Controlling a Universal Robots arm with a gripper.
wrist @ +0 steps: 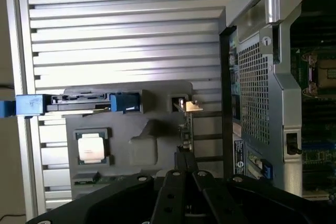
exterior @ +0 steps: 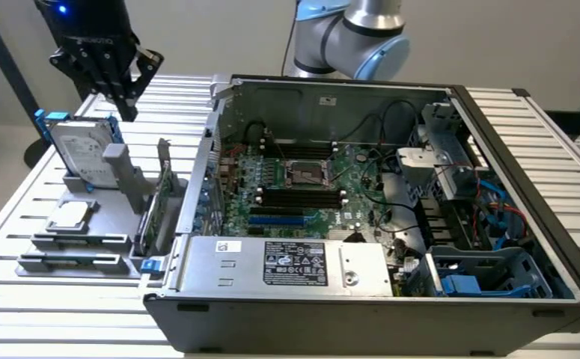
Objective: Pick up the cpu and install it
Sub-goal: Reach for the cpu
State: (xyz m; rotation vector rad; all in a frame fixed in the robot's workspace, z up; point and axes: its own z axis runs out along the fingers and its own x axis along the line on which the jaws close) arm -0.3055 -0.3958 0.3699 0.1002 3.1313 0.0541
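A: Quick, where's the cpu (exterior: 70, 215)?

B: Lying flat, metal top up, in its square pocket on the grey holder (wrist: 142, 153). That's on the table (exterior: 30, 299) outside the computer case (exterior: 370, 318), on the exterior view's left. Not picked yet.

A: And the gripper (exterior: 128, 111)?

B: Pinched shut, nothing in it. It hangs high over the standing card's side of the holder, to the right of the hard drive (exterior: 82, 153) and well apart from the cpu.

A: So it's on the reach-in. How to do it right, imo?

B: First, line up. In the wrist view the fingertips sit over the card (wrist: 185, 129) standing on edge, not over the chip, so it needs a sideways shift before any drop. Spread the fingers wider than the chip while up high, w/ room to spare.

A: Hazards?

B: The hard drive stands on edge just beside the pocket and the card is on the other side. Come straight down between them, no slanting. Keep the fingers square to the chip's edges. Grip by two opposite edges only, not the top. Go light, since the pocket walls leave little room. Lift level so it doesn't jam.

A: Socket (exterior: 310, 173)?

B: It sits mid-board inside the case. I can't tell whether it's open to take the chip.
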